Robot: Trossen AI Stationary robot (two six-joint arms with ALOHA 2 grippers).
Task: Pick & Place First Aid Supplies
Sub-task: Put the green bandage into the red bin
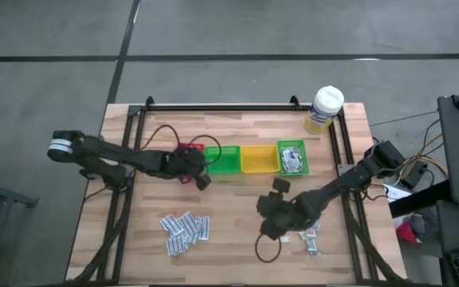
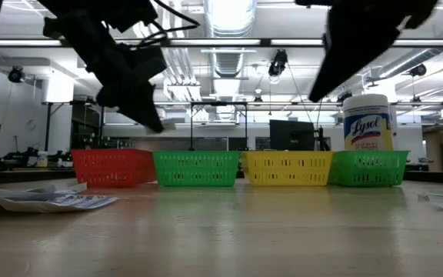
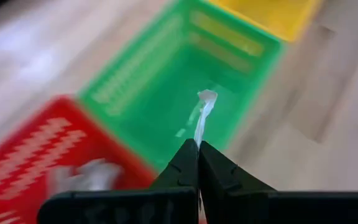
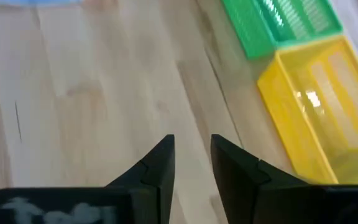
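A pale wooden table is filling the middle of a grey-floored workroom, with ceiling lights and desks showing beyond it in the low view. Four small bins are standing in a row across it: one red bin, a green bin, a yellow bin and a second green bin at the end, which is holding a heap of grey-silver sachets. A white-lidded wipes tub is standing behind that last bin.

The first aid supplies are lying in two places on the bare wood: a larger cluster of sachets near the front left, and a few loose sachets near the front right.

The left gripper is hanging above the red and first green bins, its fingers pressed together on a thin pale sachet that is sticking out past the fingertips over the green bin.

The right gripper is hovering over bare wood in front of the yellow bin, fingers parted by a narrow gap and holding nothing, with the few loose sachets lying just beside it.
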